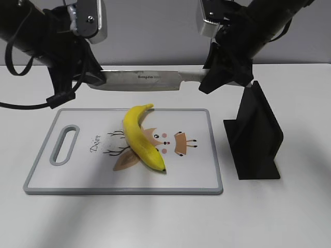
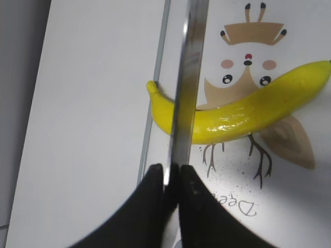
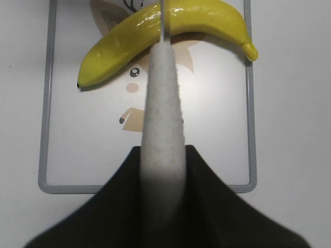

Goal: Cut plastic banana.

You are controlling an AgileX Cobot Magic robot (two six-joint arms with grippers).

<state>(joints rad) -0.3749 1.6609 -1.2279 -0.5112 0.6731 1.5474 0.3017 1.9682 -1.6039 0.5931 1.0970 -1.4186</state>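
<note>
A whole yellow plastic banana (image 1: 140,136) lies on the white cutting board (image 1: 83,170); it also shows in the left wrist view (image 2: 243,116) and the right wrist view (image 3: 134,33). A steel knife (image 1: 139,80) hangs level above the board's far edge, above the banana. My left gripper (image 1: 93,77) is closing on the blade tip (image 2: 183,103). My right gripper (image 1: 214,77) is shut on the knife's pale handle (image 3: 163,119). The blade crosses over the banana near its stem end in the left wrist view and over its middle in the right wrist view.
A black knife stand (image 1: 256,137) stands right of the board. The board has a grey rim, a handle slot (image 1: 64,144) at its left end and a deer picture (image 1: 165,142). The table is white.
</note>
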